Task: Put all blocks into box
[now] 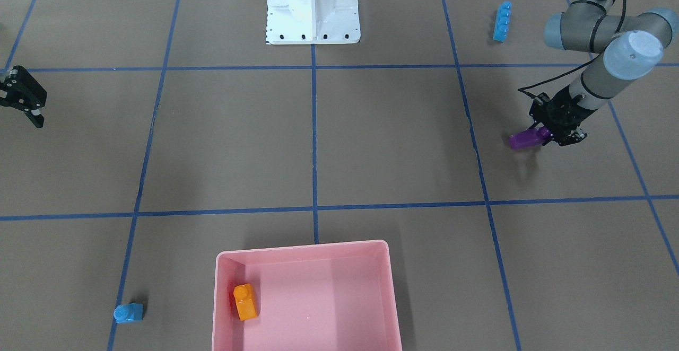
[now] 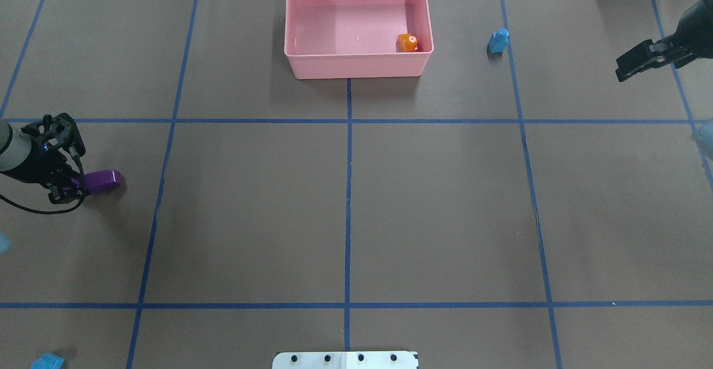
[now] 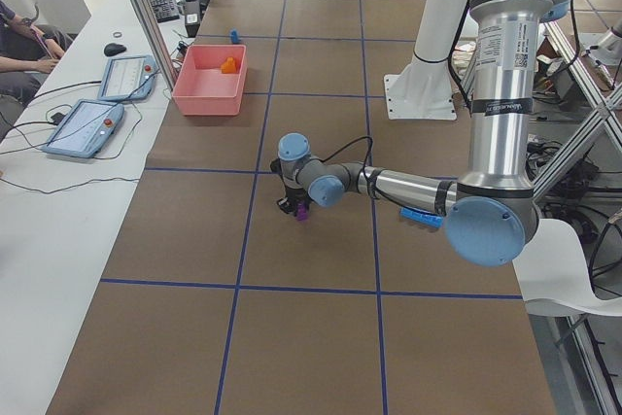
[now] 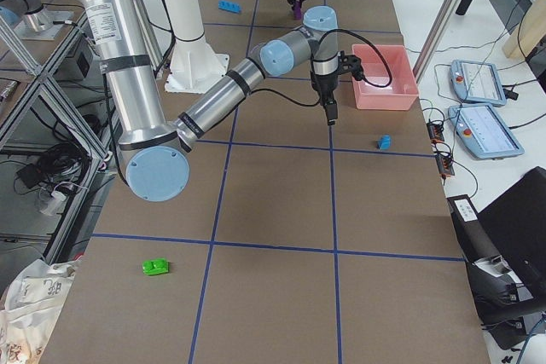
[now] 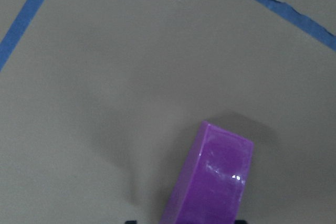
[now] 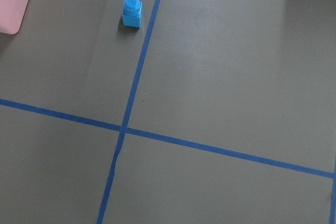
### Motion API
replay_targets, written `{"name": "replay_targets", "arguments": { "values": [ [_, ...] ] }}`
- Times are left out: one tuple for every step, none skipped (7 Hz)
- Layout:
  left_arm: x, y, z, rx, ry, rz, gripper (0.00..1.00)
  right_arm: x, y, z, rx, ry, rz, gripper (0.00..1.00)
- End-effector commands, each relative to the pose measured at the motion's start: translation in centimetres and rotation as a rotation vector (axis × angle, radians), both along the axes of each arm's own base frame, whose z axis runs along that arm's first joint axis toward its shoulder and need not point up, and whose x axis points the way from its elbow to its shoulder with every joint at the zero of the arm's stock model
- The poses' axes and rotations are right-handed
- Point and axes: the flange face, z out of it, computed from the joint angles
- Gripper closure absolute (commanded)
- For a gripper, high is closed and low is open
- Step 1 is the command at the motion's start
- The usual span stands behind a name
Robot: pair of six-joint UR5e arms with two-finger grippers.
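In the front-facing view, your left gripper (image 1: 543,136) was closing on one end of the glossy purple curved-slope brick (image 1: 525,140). The brick's long axis stuck out sideways toward the middle of the brown table (image 1: 371,144). The shallow pink plastic box (image 1: 302,247) lay well apart, with the orange studded brick (image 1: 245,301) inside. Overhead, the box sat far and right of that claw. The right gripper (image 2: 626,67) hung with its fingers parted and empty, nearer the small blue single-stud brick (image 2: 498,40). The right side view showed the green two-stud brick (image 4: 155,268) and the long blue four-stud brick (image 4: 229,6). You had five bricks: one boxed, one about to be gripped, three loose. There was one box.
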Motion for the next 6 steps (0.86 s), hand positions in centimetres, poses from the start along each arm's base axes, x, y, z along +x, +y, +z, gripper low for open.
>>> {"name": "replay_targets", "arguments": {
  "values": [
    [-0.2, 0.2, -0.4, 0.008, 0.009, -0.002, 1.00, 0.0, 0.0, 0.0, 0.002, -0.001, 0.001, 0.00],
    [-0.5, 0.3, -1.7, 0.011, 0.027, -0.020, 1.00, 0.0, -0.1, 0.1, -0.001, 0.000, 0.001, 0.00],
    [-0.9, 0.8, -5.4, -0.075, 0.083, -0.129, 1.00, 0.0, -0.1, 0.1, 0.001, 0.001, 0.002, 0.00],
    [-1.0, 1.1, -10.3, -0.238, 0.161, -0.308, 1.00, 0.0, 0.0, 0.0, 0.007, 0.002, -0.002, 0.00],
    [-0.4, 0.4, -15.0, -0.355, 0.245, -0.436, 1.00, 0.0, -0.1, -0.2, 0.017, -0.004, 0.003, 0.00],
    [1.2, -1.4, -20.0, -0.427, 0.327, -0.506, 1.00, -0.2, -0.4, 0.0, 0.027, -0.011, 0.005, 0.00]
  ]
}}
